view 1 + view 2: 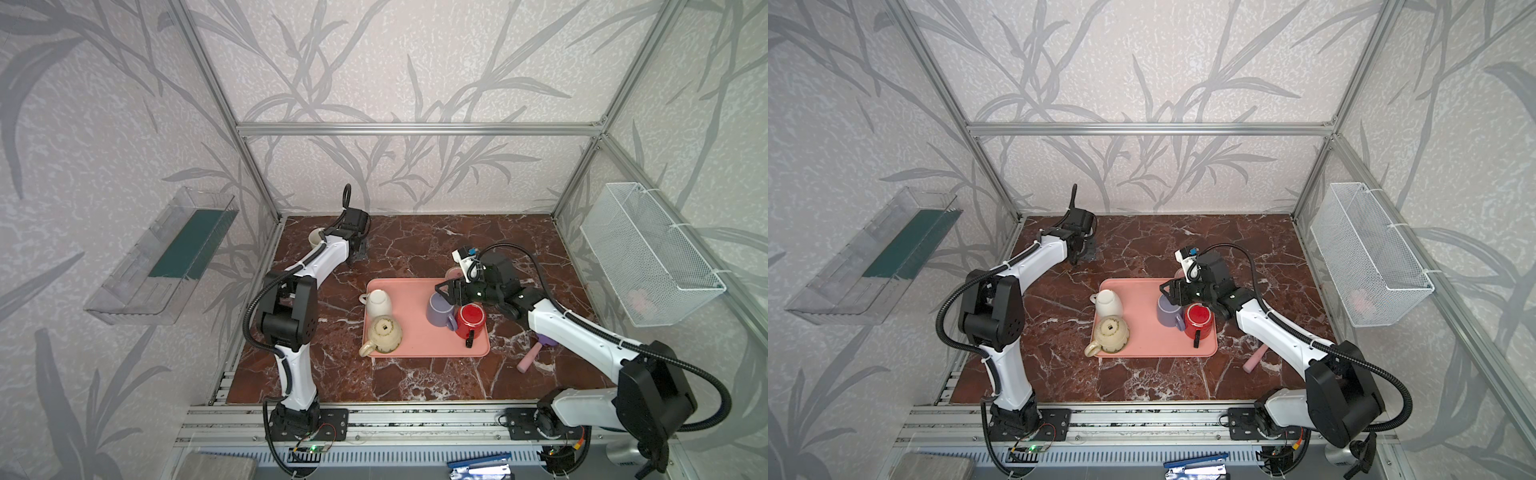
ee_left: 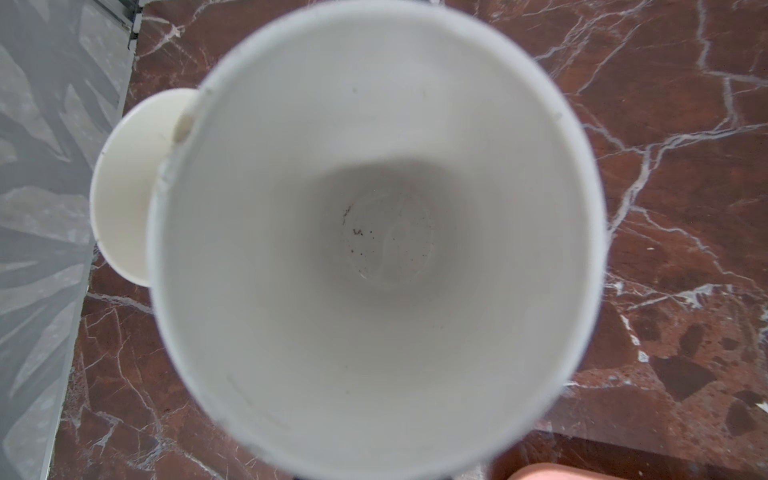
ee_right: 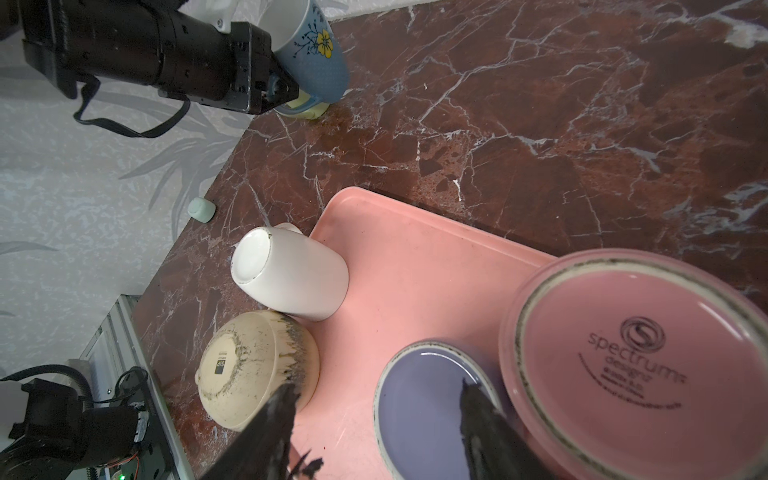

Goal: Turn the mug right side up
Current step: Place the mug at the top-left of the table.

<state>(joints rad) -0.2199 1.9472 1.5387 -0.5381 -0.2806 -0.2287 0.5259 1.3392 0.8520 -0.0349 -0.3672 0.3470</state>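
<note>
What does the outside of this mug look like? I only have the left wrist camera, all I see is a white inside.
Observer: It is a blue mug with a yellow flower painted on it.
Operator: Is the left gripper holding it?
Observer: Yes, the left gripper is shut on it.
Operator: And the right arm?
Observer: The right gripper hangs open over an upside-down purple mug on the pink tray.

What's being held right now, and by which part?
The left gripper holds the blue mug, apparently by its handle; the right gripper is open, holding nothing.
</note>
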